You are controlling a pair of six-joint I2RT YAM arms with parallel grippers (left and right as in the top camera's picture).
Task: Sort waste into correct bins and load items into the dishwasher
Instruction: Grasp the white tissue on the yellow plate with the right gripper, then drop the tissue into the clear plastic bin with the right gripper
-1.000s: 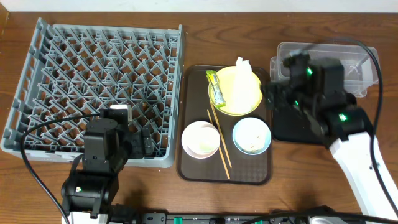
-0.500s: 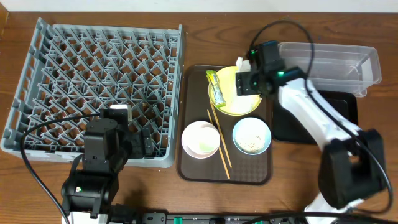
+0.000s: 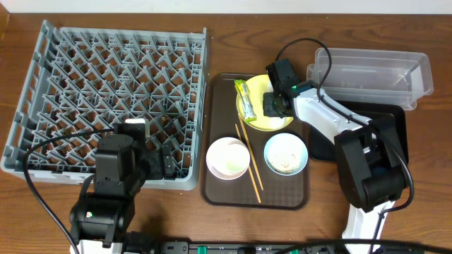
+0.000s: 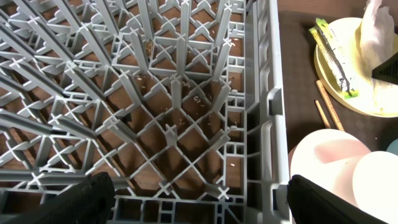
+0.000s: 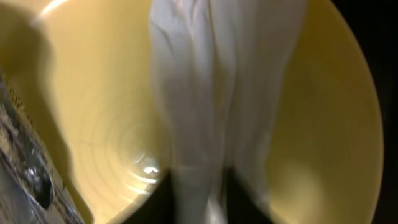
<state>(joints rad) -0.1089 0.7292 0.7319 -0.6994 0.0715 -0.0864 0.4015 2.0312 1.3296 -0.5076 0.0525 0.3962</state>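
Right hand (image 5: 202, 193) was pinched shut on the crumpled white tissue (image 5: 217, 81), which lay on the yellow plate (image 5: 329, 124), gripping a raised fold probably so it could lift clear for binning; left hand (image 4: 199, 202) hung open over the rack (image 4: 174, 93), left of the plate.

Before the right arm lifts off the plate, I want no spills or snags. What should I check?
1. Tissue pinched in the right gripper: ok, the wrist view shows it squeezed between the fingers.
2. Fingertips free of the yellow plate: cannot tell, the contact is hidden.
3. Snack wrapper outside the grip: ok, it lies along the plate's left edge, apart from the gripper.
4. Clear tub open on top: ok, no lid.
5. Left gripper out of the way: ok, open over the dish rack.
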